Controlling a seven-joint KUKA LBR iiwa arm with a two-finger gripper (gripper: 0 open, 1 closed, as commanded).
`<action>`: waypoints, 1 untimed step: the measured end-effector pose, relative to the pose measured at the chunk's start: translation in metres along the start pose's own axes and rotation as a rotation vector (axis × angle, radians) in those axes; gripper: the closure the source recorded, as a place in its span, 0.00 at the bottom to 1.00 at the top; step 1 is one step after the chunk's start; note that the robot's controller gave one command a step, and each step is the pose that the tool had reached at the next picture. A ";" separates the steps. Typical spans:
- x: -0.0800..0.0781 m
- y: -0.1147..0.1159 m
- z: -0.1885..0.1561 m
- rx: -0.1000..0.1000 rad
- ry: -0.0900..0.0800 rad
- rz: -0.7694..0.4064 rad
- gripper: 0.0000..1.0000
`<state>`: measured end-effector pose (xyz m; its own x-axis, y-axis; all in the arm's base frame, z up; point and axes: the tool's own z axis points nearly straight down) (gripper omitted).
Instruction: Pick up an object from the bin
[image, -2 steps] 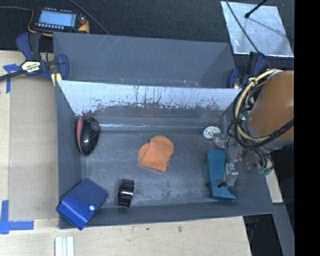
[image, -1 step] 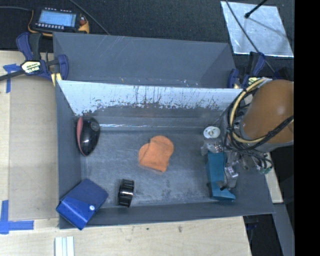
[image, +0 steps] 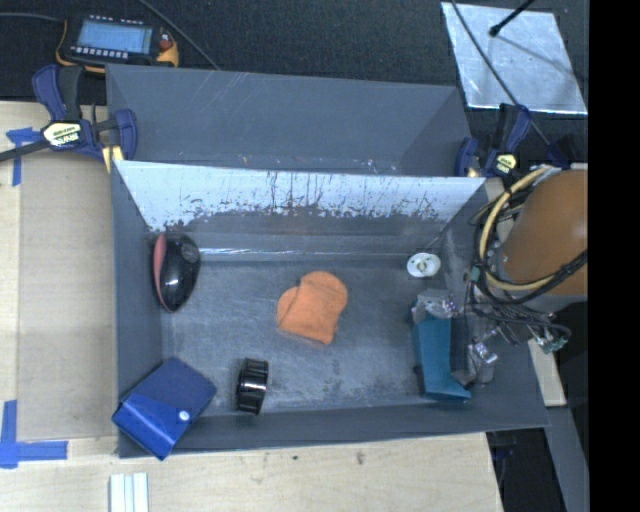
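cloth (image: 313, 307) orange | mouse (image: 174, 270) black, red edge | box (image: 163, 407) blue | block (image: 436, 355) apparently teal | bin (image: 290, 120) grey

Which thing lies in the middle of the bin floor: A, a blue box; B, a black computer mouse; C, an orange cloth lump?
C: the orange cloth lump sits mid-floor; the mouse is by the left wall, the blue box in the near-left corner.
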<state>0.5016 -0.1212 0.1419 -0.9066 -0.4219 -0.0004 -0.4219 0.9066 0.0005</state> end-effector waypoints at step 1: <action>-0.031 -0.006 0.017 0.003 -0.004 -0.345 0.00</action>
<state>0.5327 -0.1136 0.1245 -0.7109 -0.7033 -0.0034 -0.7033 0.7109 -0.0037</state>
